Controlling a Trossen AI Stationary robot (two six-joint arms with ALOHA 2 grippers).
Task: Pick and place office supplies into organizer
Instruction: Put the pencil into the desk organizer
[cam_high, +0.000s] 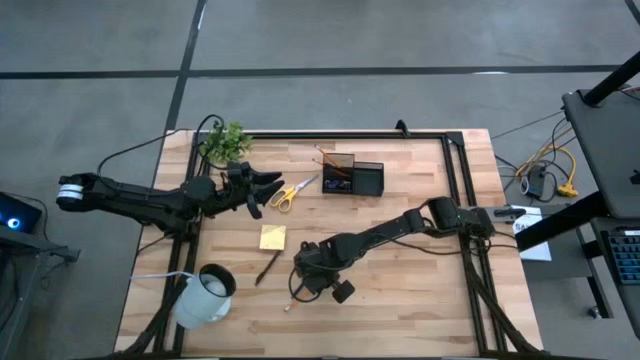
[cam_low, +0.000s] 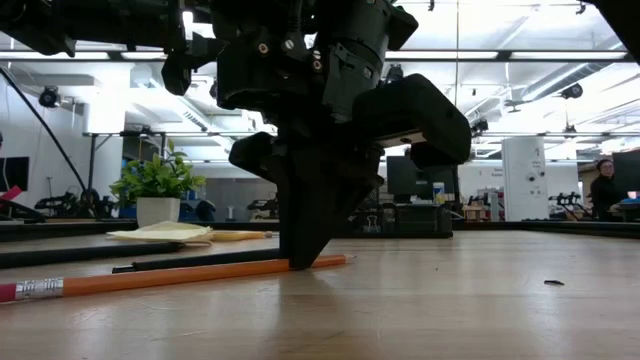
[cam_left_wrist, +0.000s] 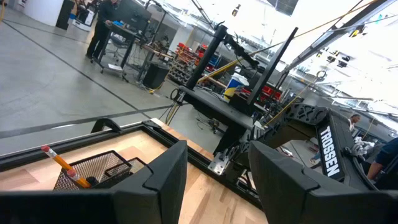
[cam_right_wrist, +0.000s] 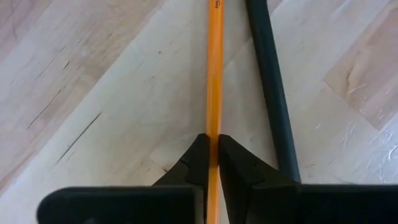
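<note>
Right gripper (cam_right_wrist: 213, 155) clamped on 1 orange pencil (cam_right_wrist: 214, 74) lying flat on the table (cam_high: 420, 280) beside a dark pen (cam_right_wrist: 270, 87). Lift straight up, clear of the pen, then toward the organizer (cam_high: 352, 178). Left gripper (cam_left_wrist: 217, 180) partly open, empty, near the scissors (cam_high: 293, 192).

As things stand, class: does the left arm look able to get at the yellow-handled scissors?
Probably yes. The left claw hangs open right beside the scissors, with only bare table between them. The right claw is busy elsewhere, shut on an orange pencil, so it does not block the way.
</note>
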